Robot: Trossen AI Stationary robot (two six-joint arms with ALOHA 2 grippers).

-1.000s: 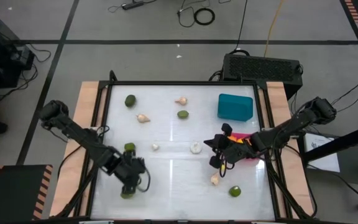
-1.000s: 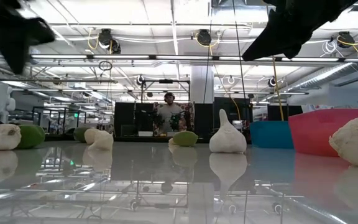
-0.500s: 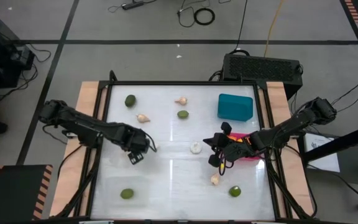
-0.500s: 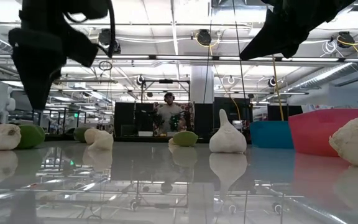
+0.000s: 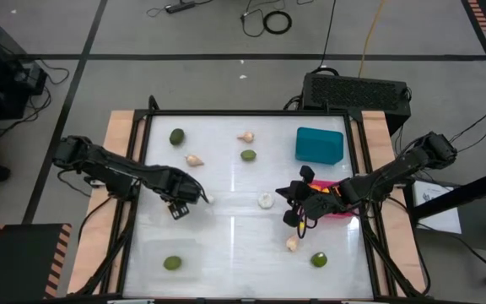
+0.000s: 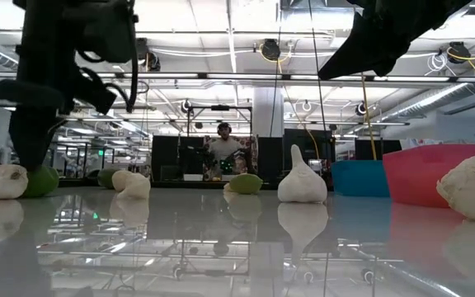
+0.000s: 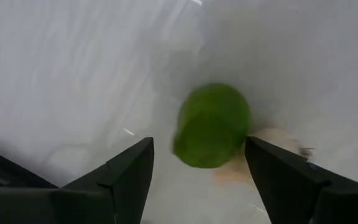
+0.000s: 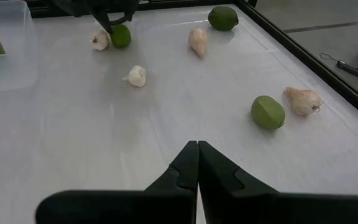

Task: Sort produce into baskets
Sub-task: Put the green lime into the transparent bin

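My left gripper points down, open, over a green lime on the table's left half. One finger stands on either side of the lime, not touching it. A garlic bulb lies right beside the lime. In the high view the gripper hides the lime. The clear basket at the near left holds one lime. My right gripper waits shut above the table, next to the pink basket.
The teal basket stands at the far right. Loose on the table are limes and garlic bulbs. A garlic bulb lies near the table's middle.
My left gripper has moved from above the clear basket at the near left toward the far edge, turning as it went. It has sunk down around the lime beside the garlic bulb, its fingers still open. The lime in the clear basket has stayed where it was.
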